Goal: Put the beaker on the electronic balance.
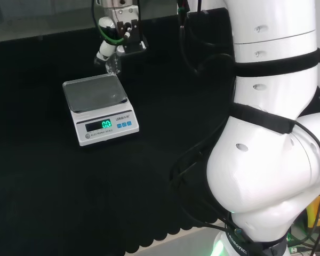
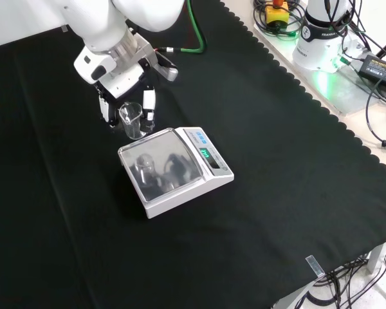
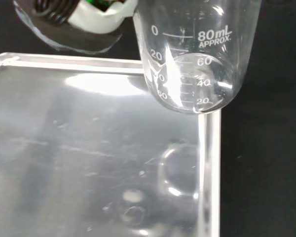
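A small clear glass beaker with printed graduations hangs in the air, held by the black and white hand, whose fingers curl down on both sides of it. The electronic balance, white with a shiny steel pan and a lit green display, sits on the black cloth. In the front view the beaker hovers just above the pan's far left edge. The wrist view shows the beaker close up, its base over a corner of the pan. In the head view the hand and beaker are just beyond the balance.
Black cloth covers the bench around the balance. The arm's white links fill the right of the head view. Cables, a power brick and a lit base lie past the cloth's scalloped edge at the front view's upper right.
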{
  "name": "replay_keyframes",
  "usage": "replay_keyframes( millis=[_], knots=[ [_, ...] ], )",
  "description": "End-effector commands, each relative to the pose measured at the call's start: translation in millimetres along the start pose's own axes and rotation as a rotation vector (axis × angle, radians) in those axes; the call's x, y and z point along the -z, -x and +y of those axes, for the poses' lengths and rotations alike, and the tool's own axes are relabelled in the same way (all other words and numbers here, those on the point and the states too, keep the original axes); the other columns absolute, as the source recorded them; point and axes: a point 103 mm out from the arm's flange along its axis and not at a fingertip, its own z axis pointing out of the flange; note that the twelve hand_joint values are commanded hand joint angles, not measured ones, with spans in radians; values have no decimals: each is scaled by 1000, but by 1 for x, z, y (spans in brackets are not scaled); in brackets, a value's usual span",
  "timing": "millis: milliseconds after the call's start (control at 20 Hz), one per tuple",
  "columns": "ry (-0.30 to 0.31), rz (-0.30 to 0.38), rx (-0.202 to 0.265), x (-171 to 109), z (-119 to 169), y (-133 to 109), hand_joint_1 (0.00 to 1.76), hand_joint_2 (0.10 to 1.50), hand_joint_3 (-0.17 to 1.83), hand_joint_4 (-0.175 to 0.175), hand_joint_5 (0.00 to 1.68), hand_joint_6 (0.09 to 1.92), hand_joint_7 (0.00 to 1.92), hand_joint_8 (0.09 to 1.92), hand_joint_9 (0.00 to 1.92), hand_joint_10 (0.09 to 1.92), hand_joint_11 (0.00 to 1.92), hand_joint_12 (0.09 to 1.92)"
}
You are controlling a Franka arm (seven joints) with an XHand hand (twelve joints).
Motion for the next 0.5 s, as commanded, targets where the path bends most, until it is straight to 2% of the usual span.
replay_keyframes(
  millis=[50, 500],
  knots=[
    [-15, 1, 24, -7, -2, -18, 1022, 767, 523, -175, 970, 523, 1255, 574, 1691, 87, 1581, 531],
    [-24, 20, 78, -18, -5, -52, 1017, 769, 521, -175, 961, 526, 1253, 576, 1690, 87, 1574, 535]
  ],
)
